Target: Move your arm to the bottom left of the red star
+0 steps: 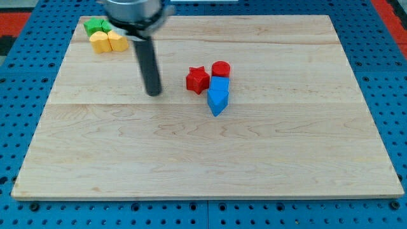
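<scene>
My tip [154, 93], a bare rod with no jaws to open or close, rests on the board [191, 159] left of the red star [198, 79], which sits above centre toward the far edge, so I judge a short slide toward the near edge remains.

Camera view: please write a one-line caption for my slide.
My tip rests left of the red star, apart from it, on the wooden board.

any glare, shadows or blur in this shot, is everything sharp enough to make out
Camera view: even, soft light, no glare on the wooden board; only faint shadows beside my tip, the red star and the blue blocks. The arm's upper part at the view's top is cut off and slightly soft; blocks are sharp.
</scene>
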Controlling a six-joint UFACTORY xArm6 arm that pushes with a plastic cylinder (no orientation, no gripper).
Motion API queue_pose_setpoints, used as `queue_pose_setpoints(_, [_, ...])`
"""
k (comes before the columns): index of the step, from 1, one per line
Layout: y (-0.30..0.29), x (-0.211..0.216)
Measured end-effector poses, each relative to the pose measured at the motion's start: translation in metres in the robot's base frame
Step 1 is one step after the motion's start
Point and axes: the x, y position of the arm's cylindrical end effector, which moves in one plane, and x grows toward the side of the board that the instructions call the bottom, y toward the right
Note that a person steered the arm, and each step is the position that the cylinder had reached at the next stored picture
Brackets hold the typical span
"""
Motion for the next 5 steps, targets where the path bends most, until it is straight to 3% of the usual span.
queue_pose_setpoints(1, [0.039,0.021])
queue_pose_setpoints(3, [0.046,0.068])
queue_pose_setpoints(5, [0.052,0.076])
